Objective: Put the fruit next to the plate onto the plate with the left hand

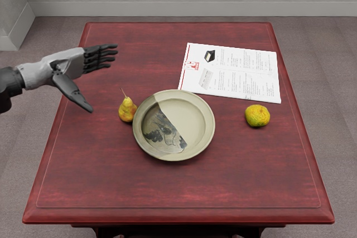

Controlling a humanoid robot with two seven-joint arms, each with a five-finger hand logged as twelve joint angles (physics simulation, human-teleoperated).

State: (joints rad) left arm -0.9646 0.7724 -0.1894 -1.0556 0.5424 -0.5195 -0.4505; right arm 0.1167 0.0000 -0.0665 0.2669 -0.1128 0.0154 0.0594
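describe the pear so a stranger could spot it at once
On the red table, find the plate in the middle. The pear stands at its left rim, tapered with a thin stem, unlike the rounder fruit set apart on the right.

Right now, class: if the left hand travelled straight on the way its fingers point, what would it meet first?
Probably nothing near: the left hand points across the table, passing behind the pear and plate. The printed sheet's far corner may come first, though height is unclear.
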